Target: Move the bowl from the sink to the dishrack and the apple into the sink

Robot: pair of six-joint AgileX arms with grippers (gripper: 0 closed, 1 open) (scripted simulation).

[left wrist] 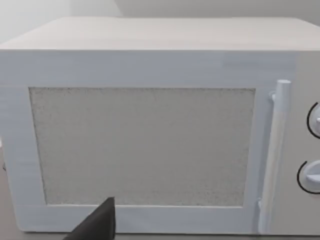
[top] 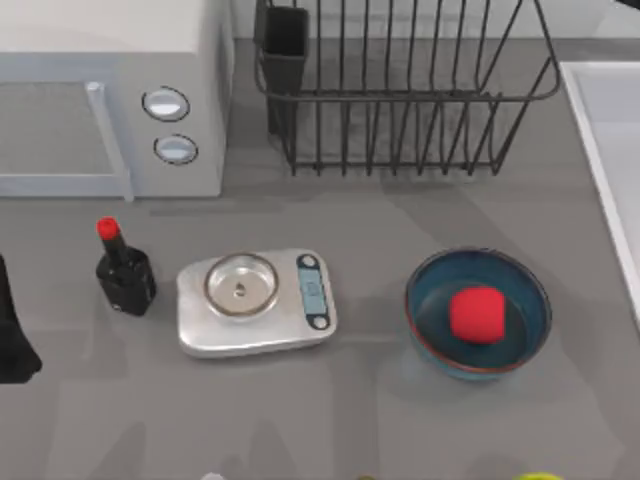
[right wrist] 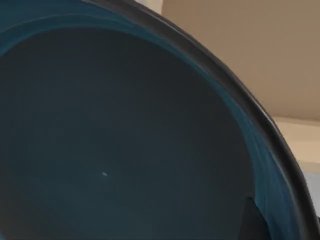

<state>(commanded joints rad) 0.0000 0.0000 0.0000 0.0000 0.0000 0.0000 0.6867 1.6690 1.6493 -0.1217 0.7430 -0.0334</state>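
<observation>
- The left gripper (top: 12, 340) is parked at the table's left edge; its finger state cannot be told.
- The apple (top: 476, 314), judged light and rigid, is best pinched across its sides; it lies in a bowl (top: 478, 312) on the table.
- A teal bowl (right wrist: 125, 140), stiff and probably slippery, is seen close against the right wrist camera; whether it is gripped cannot be told.
- The sink (top: 612, 150) is seen at the right edge.

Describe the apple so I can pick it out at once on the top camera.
Start at the black wire dishrack at the table's far side, then come toward the near edge to the teal-blue bowl standing on the grey table to the right of the silver scale. The apple is the plain red blocky lump lying inside that bowl, far bigger than the red cap on the black bottle at the left.
</observation>
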